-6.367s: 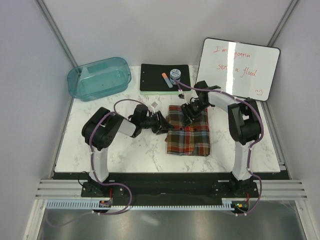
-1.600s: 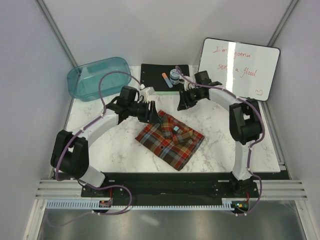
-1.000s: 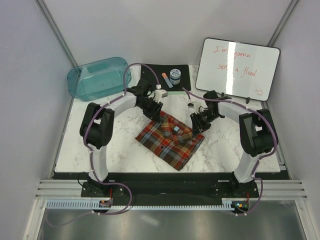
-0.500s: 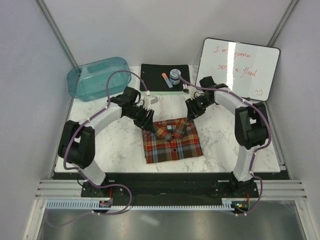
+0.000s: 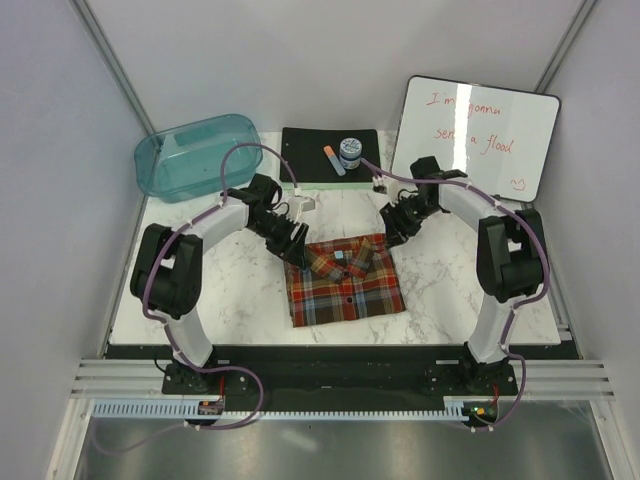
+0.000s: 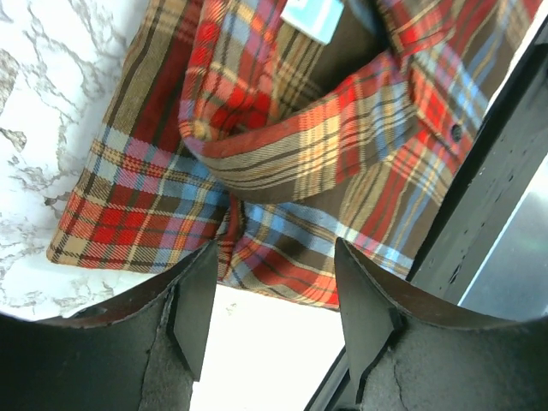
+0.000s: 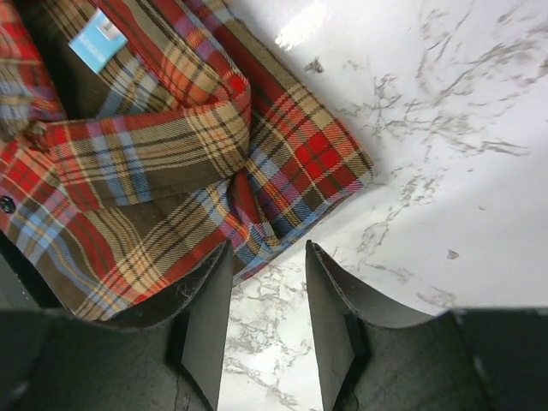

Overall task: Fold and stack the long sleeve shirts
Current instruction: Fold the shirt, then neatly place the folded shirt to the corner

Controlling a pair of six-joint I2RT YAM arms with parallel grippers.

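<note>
Since the plaid shirt [image 5: 345, 285] lies as a compact rectangle at the centre of the desk [image 5: 230, 290], with the collar [image 5: 343, 258] toward 12 o'clock and the hem toward 6 o'clock, the fold appears largely complete. No second shirt is visible to stack it on.

Claw state:
- Left claw [image 5: 296, 247]: at the shirt's 10 o'clock corner. Jaws parted, nothing held. The left wrist view shows bare desk in the gap and the folded shoulder edge just beyond the fingertips.
- Right claw [image 5: 392, 233]: at the 2 o'clock corner. Jaws parted and empty, with marble visible in the gap.

Handling notes (assessment):
- The flannel is soft, light and limp, and it will not hold shape unsupported.
- Folded layers are likely to slide over one another. A pinch on the top layer alone would probably peel the fold open.
- Take hold at a folded edge, through all layers, at the 10 and 2 o'clock corners, and lift both sides evenly.
- Avoid the collar, which is bulkier and stands proud.
- The polished desk should let the bundle slide rather than snag.
</note>
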